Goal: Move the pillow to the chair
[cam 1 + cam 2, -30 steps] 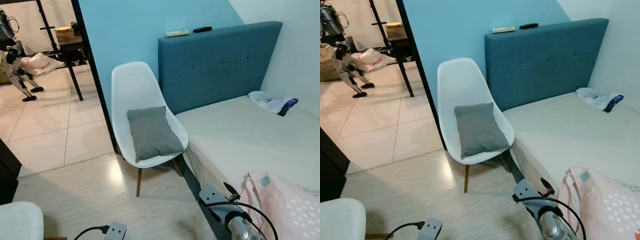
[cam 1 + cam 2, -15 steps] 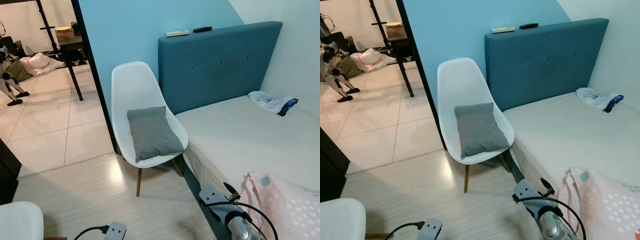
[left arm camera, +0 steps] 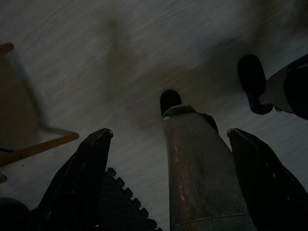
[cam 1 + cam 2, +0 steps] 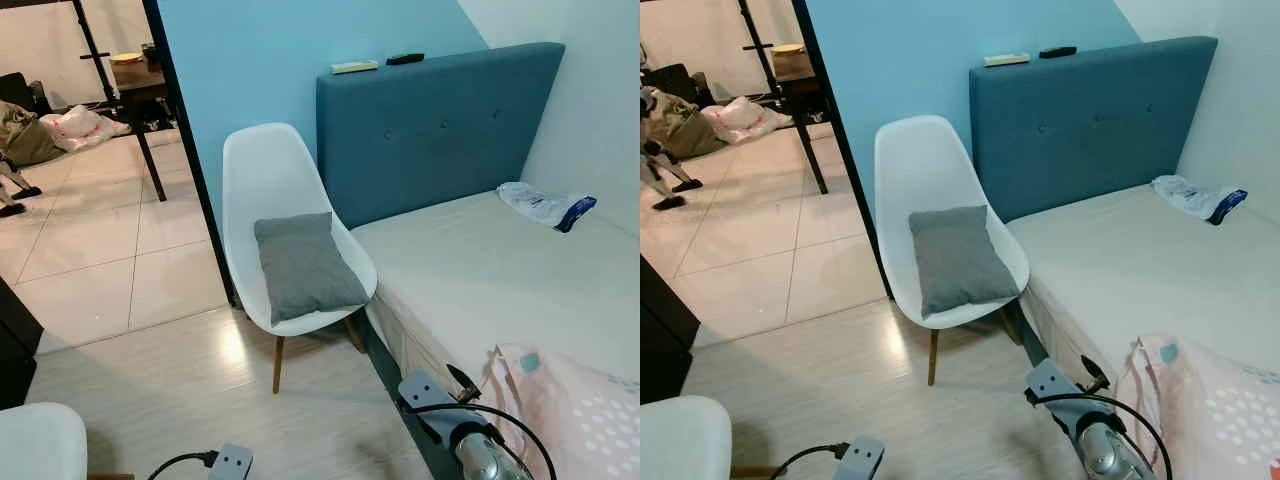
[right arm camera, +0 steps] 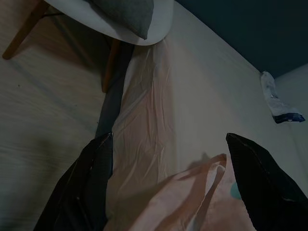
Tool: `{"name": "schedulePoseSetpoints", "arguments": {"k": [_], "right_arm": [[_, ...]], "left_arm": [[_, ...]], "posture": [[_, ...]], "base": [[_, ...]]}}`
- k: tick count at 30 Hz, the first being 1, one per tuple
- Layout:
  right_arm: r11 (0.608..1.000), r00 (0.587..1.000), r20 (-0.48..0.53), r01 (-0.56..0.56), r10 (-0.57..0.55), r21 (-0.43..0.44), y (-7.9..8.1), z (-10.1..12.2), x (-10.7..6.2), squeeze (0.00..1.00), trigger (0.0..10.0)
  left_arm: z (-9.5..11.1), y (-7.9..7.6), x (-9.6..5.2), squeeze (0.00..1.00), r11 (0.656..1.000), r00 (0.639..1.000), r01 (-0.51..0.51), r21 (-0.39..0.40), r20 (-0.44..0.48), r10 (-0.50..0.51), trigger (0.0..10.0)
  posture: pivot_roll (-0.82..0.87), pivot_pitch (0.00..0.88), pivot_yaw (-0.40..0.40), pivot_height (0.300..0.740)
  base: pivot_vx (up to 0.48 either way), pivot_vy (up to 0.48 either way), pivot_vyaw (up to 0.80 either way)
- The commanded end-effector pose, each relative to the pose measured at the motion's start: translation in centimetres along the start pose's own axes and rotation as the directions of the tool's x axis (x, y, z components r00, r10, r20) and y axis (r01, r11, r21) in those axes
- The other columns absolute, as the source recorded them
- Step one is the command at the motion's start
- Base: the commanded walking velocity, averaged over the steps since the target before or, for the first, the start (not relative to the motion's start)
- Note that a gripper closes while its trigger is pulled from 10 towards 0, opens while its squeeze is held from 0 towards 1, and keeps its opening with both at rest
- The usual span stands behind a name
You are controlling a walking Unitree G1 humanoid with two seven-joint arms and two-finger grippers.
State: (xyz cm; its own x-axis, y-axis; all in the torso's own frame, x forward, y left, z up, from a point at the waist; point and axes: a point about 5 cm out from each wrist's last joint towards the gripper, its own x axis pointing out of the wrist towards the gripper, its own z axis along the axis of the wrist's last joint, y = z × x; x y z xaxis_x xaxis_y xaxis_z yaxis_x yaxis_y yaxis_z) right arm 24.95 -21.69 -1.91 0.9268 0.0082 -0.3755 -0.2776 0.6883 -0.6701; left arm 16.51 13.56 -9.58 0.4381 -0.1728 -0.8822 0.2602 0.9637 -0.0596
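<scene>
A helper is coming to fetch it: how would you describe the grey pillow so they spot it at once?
Find the bed with the blue headboard. Beside its head stands a white chair, and the grey pillow lies on its seat. It is plain grey, unlike the pink patterned bedding on the bed.

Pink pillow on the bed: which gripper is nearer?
Right. The right gripper hangs open just above the pink pillow's edge; the left gripper hangs open over the floor, away from the bed.

Pillow (image 4: 303, 265) on chair (image 4: 270, 180) — bed (image 4: 480, 270) right
</scene>
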Motion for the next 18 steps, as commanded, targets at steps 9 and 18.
{"name": "schedulePoseSetpoints", "arguments": {"k": [9, 18], "right_arm": [[1.0, 1.0, -0.007, 0.002, -0.002, 0.019, 0.23, 0.19, 0.12, 0.0, 10.0], [1.0, 1.0, -0.005, 0.002, -0.002, 0.019, 0.23, 0.11, 0.05, 0.0, 10.0]], "left_arm": [[0.17, 0.32, -0.02, 0.0, 1.0, 1.0, -0.011, 0.005, -0.004, 0.011, 10.0], [0.04, 0.18, -0.01, 0.0, 1.0, 1.0, -0.009, -0.001, -0.004, 0.009, 10.0]], "posture": [[-0.07, 0.0, 0.024, 0.74], [-0.07, 0.0, 0.025, 0.74]], "base": [[0.0, 0.0, 0.0], [0.0, 0.0, 0.0]]}}
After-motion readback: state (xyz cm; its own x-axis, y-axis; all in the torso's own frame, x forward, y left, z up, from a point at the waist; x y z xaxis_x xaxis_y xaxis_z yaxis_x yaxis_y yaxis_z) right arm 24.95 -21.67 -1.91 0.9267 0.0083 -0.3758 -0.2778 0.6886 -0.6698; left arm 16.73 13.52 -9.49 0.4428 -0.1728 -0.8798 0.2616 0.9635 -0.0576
